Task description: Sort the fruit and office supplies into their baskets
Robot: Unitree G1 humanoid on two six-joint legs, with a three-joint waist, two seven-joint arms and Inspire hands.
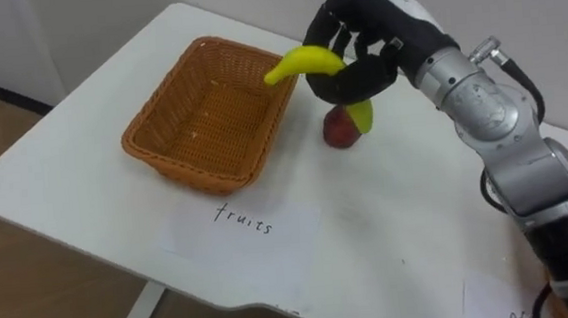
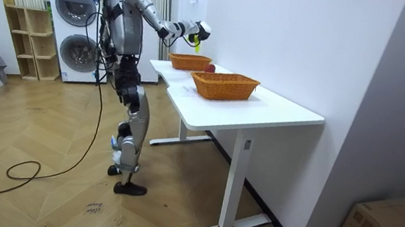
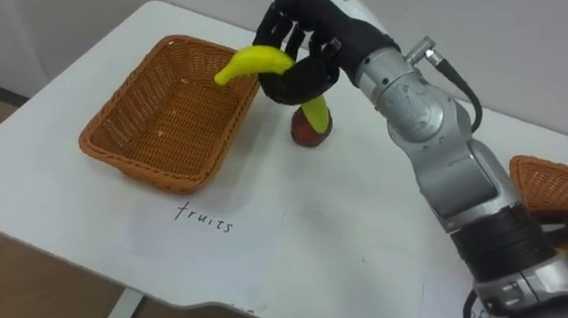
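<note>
A yellow banana (image 1: pixel 310 65) with a greenish end hangs in my right hand (image 1: pixel 362 48), whose black fingers are curled round its middle. Its tip reaches over the right rim of the wicker fruit basket (image 1: pixel 163 142), which looks empty and has a paper label (image 1: pixel 240 222) reading "fruits" in front of it. A red apple (image 1: pixel 338 128) lies on the white table (image 1: pixel 399 221) just right of that basket, under the hand. In the room view I stand at the table's far end with the right hand (image 2: pixel 190 29) held out over the far basket (image 2: pixel 189 62).
A second wicker basket (image 3: pixel 557 195) sits near the table's middle, with another paper label (image 1: pixel 489 300) near it. The table's front edge runs close below the fruit label. A wall stands right behind the table. Washing machines (image 2: pixel 72 30) and shelves stand behind me.
</note>
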